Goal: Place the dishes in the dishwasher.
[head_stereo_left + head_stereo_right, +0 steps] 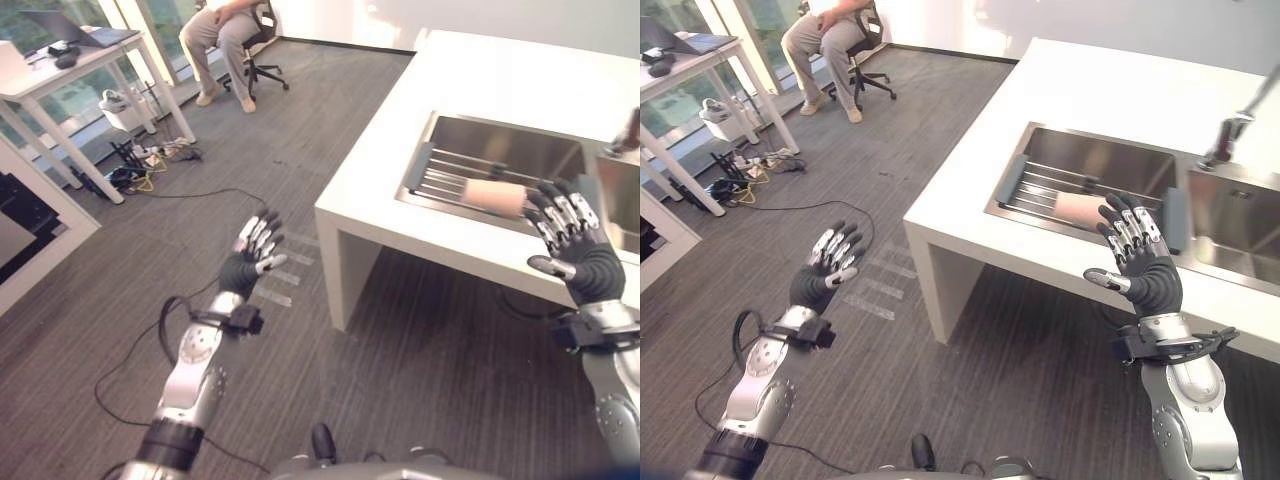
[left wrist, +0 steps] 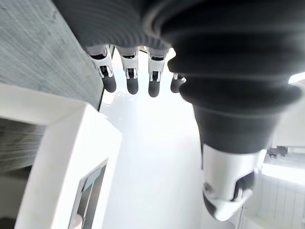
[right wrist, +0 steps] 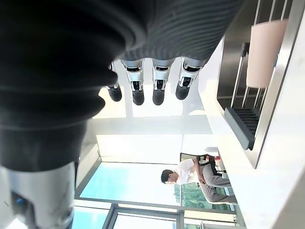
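Observation:
A pale pink cup (image 1: 495, 197) lies on its side on a wire rack (image 1: 445, 180) set across the steel sink (image 1: 510, 145) in the white counter (image 1: 500, 80). My right hand (image 1: 580, 255) is raised just in front of the counter's edge, beside the cup and apart from it, fingers straight and spread, holding nothing. The right wrist view shows its fingers (image 3: 138, 90) straight, with the cup (image 3: 267, 55) on the rack beyond. My left hand (image 1: 245, 265) hangs open over the grey floor, well left of the counter, its fingers (image 2: 128, 81) straight.
A faucet (image 1: 1230, 130) stands behind the sink, near the divide between its basins. A person (image 1: 225, 30) sits on an office chair at the back. A white desk (image 1: 80, 60) with a laptop stands at the left, cables (image 1: 150, 165) beneath it. A white cabinet (image 1: 30, 230) is at the left edge.

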{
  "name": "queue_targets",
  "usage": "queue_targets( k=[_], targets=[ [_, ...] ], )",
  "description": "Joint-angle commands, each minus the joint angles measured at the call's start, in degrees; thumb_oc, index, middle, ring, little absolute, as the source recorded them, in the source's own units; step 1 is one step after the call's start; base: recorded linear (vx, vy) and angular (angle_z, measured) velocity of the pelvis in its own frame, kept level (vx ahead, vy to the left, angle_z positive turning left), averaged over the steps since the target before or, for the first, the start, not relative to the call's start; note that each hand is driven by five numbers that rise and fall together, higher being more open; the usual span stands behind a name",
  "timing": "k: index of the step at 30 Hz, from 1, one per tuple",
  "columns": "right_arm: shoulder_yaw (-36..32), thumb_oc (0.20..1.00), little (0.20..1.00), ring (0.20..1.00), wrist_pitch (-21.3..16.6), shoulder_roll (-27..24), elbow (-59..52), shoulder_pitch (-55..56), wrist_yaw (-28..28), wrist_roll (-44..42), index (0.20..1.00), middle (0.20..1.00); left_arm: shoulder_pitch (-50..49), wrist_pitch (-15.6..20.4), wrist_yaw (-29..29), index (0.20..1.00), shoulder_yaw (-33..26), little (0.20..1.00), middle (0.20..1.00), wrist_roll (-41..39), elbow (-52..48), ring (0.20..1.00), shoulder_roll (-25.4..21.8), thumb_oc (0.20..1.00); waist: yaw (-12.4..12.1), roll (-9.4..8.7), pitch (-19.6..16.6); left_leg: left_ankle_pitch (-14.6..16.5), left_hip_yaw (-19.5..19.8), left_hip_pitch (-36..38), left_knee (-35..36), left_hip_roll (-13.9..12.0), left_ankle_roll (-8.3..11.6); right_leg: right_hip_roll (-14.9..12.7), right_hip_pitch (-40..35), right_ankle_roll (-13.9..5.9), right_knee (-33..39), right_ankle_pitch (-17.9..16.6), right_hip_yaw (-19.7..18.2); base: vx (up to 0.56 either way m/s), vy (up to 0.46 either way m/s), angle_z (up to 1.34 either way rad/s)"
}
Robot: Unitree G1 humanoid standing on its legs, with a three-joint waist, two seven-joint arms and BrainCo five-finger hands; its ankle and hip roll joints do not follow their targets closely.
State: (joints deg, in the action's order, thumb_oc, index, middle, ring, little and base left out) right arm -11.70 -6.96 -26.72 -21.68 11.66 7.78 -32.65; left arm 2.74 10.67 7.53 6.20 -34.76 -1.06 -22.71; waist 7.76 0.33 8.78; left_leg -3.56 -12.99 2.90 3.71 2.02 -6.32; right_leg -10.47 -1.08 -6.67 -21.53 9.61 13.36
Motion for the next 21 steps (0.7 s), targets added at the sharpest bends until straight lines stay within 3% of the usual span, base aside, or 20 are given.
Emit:
queue_targets(
  k=[1, 3, 4, 5, 6, 7, 9, 11, 13, 16, 17, 19, 20, 21],
  targets=[
    [-2.78, 1.0, 1.0, 1.0, -2.78, -1.9, 0.77, -3.63, -0.15, 0.28, 1.0, 1.0, -3.87, 1.15, 0.25, 1.0, -2.8, 1.0, 1.0, 2.69, -5.93, 1.0, -2.41, 1.0, -2.21, 0.52, -1.09, 5.93, -1.18, 1.36, -1.1, -6.35, 6.55, -0.84, 3.17, -2.01, -8.22, -3.93, -0.62, 0.29, 0.294, -0.01],
    [-2.91, 1.0, 1.0, 1.0, -1.99, -1.91, -0.01, -3.05, 0.04, -0.17, 1.0, 1.0, -4.58, 0.11, 0.25, 1.0, -3.46, 1.0, 1.0, 3.63, -7.27, 1.0, -2.84, 1.0, -2.35, 1.23, -0.7, 6.87, -1.51, 3.2, 0.23, -5.38, 5.62, -1.78, 8.19, -1.7, -18.3, -5.9, 0.49, 0.23, 0.208, -0.12],
    [-2.69, 1.0, 1.0, 1.0, -2.09, -1.79, 0.09, -3.06, 0.11, -0.25, 1.0, 1.0, -5.05, 0.02, 0.01, 1.0, -3.52, 1.0, 1.0, 3.93, -7.72, 1.0, -2.93, 1.0, -2.64, 1.1, -0.61, 7.24, -1.48, 3.66, 0.52, -4.99, 5.44, -2.86, 9.3, -1.61, -18.2, -6.89, 1.44, 0.16, 0.069, -0.35],
    [-2.54, 1.0, 1.0, 1.0, -2.11, -1.75, 0.38, -3.3, 0.19, -0.16, 1.0, 1.0, -5.4, -0.37, -0.45, 1.0, -3.71, 1.0, 1.0, 3.95, -8.24, 1.0, -3.12, 1.0, -2.92, 0.88, -0.55, 7.5, -1.79, 4.15, 0.73, -4.61, 5.42, -3.98, 9.66, -1.48, -15.82, -7.82, 3.11, 0.19, -0.087, -0.37],
    [-2.41, 1.0, 1.0, 1.0, -1.72, -2.09, 0.57, -4.25, 0.6, -1.09, 1.0, 1.0, -5.81, -0.53, -1.65, 1.0, -4.18, 1.0, 1.0, 4.2, -9.28, 1.0, -3.48, 1.0, -3.74, -0.01, -0.29, 8.23, -3.23, 5.35, 0.94, -4.17, 6.11, -6.97, 8.64, -1.8, -6.7, -10.02, 7.77, 0.21, -0.297, -0.77],
    [-1.21, 1.0, 1.0, 1.0, -1.76, -1.74, 0.65, -6.06, 0.59, -0.9, 1.0, 1.0, -5.6, 0.07, -2.87, 1.0, -4.36, 1.0, 1.0, 6.16, -10.37, 1.0, -3.59, 1.0, -4.81, -1.3, 0.25, 9.67, -5.25, 6.52, 0.86, -4.19, 6.93, -11.56, 7.18, -3.18, 3.27, -15.39, 12.34, 0.17, -0.37, -0.76],
    [0.4, 1.0, 1.0, 1.0, -2.61, -1.06, 0.54, -6.83, -0.26, 0.43, 1.0, 1.0, -5.44, 1.06, -3.63, 1.0, -3.97, 1.0, 1.0, 6.84, -10.63, 1.0, -3.42, 1.0, -5.32, -1.63, 0.52, 10.11, -6.85, 7.03, 0.73, -5.13, 7.21, -12.6, 5.25, -4.1, 7.7, -16.47, 12.72, 0.05, -0.436, -0.44],
    [1.7, 1.0, 1.0, 1.0, -3.34, -1.1, 0.15, -6.71, -2.13, 0.79, 1.0, 1.0, -4.85, 1.94, -3.95, 1.0, -3.02, 1.0, 1.0, 7.44, -10.59, 1.0, -3.79, 1.0, -5.16, -1.83, -0.19, 9.38, -7.74, 6.6, -0.2, -6.73, 7.81, -10.23, 2.53, -4.1, 12.64, -14.79, 11.84, 0.07, -0.583, 0.18],
    [2.88, 1.0, 1.0, 1.0, -2.97, -1.06, 0.78, -8.0, -2.89, 1.3, 1.0, 1.0, -4.76, 2.25, -4.67, 1.0, -3.07, 1.0, 1.0, 7.27, -10.78, 1.0, -3.83, 1.0, -5.76, -1.78, -0.9, 9.74, -9.06, 6.95, -1.09, -8.3, 8.71, -9.37, 0.84, -4.56, 15.35, -13.0, 13.74, 0.07, -0.557, 0.07],
    [3.96, 1.0, 1.0, 1.0, -1.47, -2.41, 2.4, -10.57, -5.27, 0.05, 1.0, 1.0, -5.71, 2.59, -5.72, 1.0, -3.98, 1.0, 1.0, 6.23, -11.13, 1.0, -3.91, 1.0, -5.6, -2.1, -1.19, 9.34, -12.13, 6.83, -4.64, -12.12, 9.75, -4.63, -0.34, -3.12, 19.18, -11.51, 14.47, 0.04, -0.617, -0.66],
    [3.78, 1.0, 1.0, 1.0, -0.93, -2.9, 3.0, -11.09, -5.78, -0.26, 1.0, 1.0, -6.11, 2.51, -5.9, 1.0, -4.11, 1.0, 1.0, 5.14, -11.35, 1.0, -3.82, 1.0, -5.26, -2.1, -1.41, 10.38, -13.43, 6.98, -7.45, -13.9, 10.72, -2.82, -1.5, -2.75, 20.51, -10.67, 14.35, 0.13, -0.603, -0.87],
    [2.9, 1.0, 1.0, 1.0, -0.03, -3.88, 3.12, -11.26, -5.83, -0.98, 1.0, 1.0, -6.52, 3.54, -5.92, 1.0, -4.06, 1.0, 1.0, 5.87, -12.09, 1.0, -3.49, 1.0, -5.2, -2.23, -0.98, 8.12, -13.17, 3.44, -17.56, -16.91, 13.14, -0.2, -3.0, -0.38, 22.83, -10.23, 13.82, 0.07, -0.487, -0.84],
    [2.24, 1.0, 1.0, 1.0, 0.17, -4.7, 3.45, -11.31, -5.11, -1.06, 1.0, 1.0, -7.02, 5.67, -6.66, 1.0, -4.24, 1.0, 1.0, 6.65, -13.24, 1.0, -3.56, 1.0, -5.49, -2.71, -0.15, 5.62, -12.38, -0.55, -24.35, -17.51, 13.71, 0.42, -3.73, 1.49, 24.16, -10.49, 13.72, 0.01, -0.321, -0.82],
    [2.01, 1.0, 1.0, 1.0, 0.58, -5.32, 3.61, -11.51, -5.15, -1.08, 1.0, 1.0, -6.9, 7.91, -7.04, 1.0, -4.43, 1.0, 1.0, 6.35, -13.71, 1.0, -3.51, 1.0, -5.91, -2.55, 0.64, 5.17, -10.53, -3.88, -26.46, -16.5, 14.08, 1.1, -4.99, 1.91, 25.0, -10.19, 13.15, 0.02, -0.218, -0.65]
  ],
)
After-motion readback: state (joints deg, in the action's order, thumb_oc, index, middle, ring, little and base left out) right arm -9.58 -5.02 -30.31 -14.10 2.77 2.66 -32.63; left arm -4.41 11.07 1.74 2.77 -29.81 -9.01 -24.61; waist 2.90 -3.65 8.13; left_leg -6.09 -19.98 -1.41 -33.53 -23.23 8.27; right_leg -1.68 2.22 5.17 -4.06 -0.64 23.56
